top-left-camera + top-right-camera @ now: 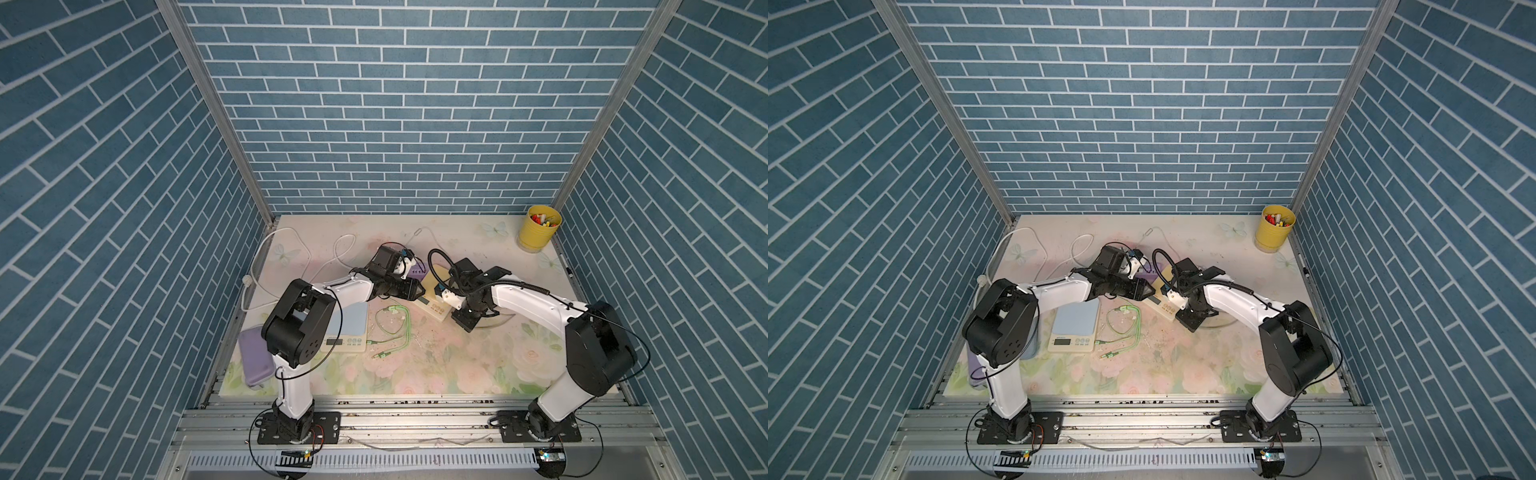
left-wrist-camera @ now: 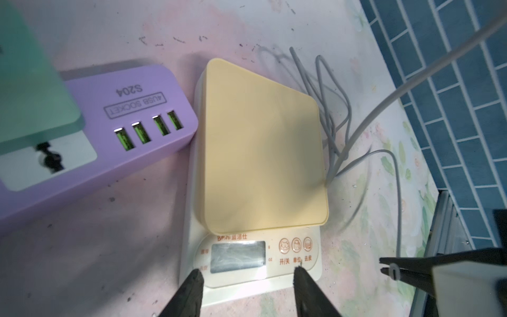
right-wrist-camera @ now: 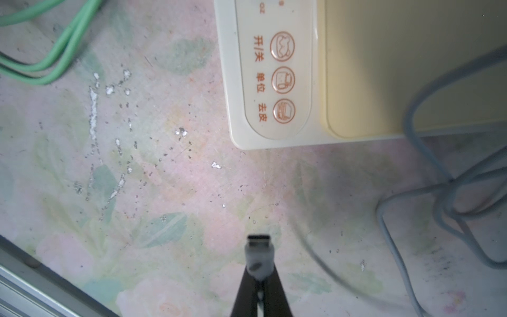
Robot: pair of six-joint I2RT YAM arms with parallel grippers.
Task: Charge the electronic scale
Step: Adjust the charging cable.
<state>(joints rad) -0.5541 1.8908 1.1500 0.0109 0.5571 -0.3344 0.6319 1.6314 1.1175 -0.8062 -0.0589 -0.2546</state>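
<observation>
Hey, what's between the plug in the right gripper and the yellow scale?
Only bare, scuffed tabletop, in the right wrist view; the right gripper holds the plug short of the yellow scale.

Right gripper [image 3: 259, 280], bottom centre of frame, clamped on grey plug [image 3: 259, 251]. Cream scale [image 3: 356, 68] upper right; green cable [image 3: 70, 38] upper left.
</observation>
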